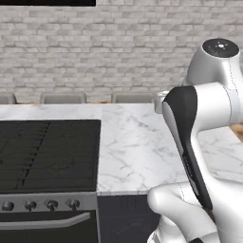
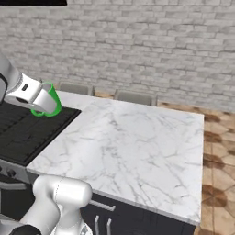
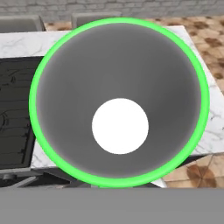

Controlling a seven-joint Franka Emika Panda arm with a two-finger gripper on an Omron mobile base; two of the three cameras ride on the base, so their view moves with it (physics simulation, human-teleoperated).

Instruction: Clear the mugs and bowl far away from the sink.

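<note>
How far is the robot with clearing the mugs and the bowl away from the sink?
In hand: the gripper is shut on one green mug, carried in the air by the edge of the black stove and the marble counter. Done: nothing shows as set down on this counter yet. Left: placing this mug; the other mug, the bowl and the sink cannot be judged from here.

We see a pale grey brick wall [image 2: 137,41] across the back. A white marble counter [image 2: 124,147] fills the middle, w/ a black stove [image 1: 47,152] at its 9 o'clock, knobs [image 1: 40,205] along the front. Grey chair backs [image 1: 62,98] peek at 12 o'clock. Brown patterned tile floor [image 2: 219,151] at 3 o'clock.
</note>
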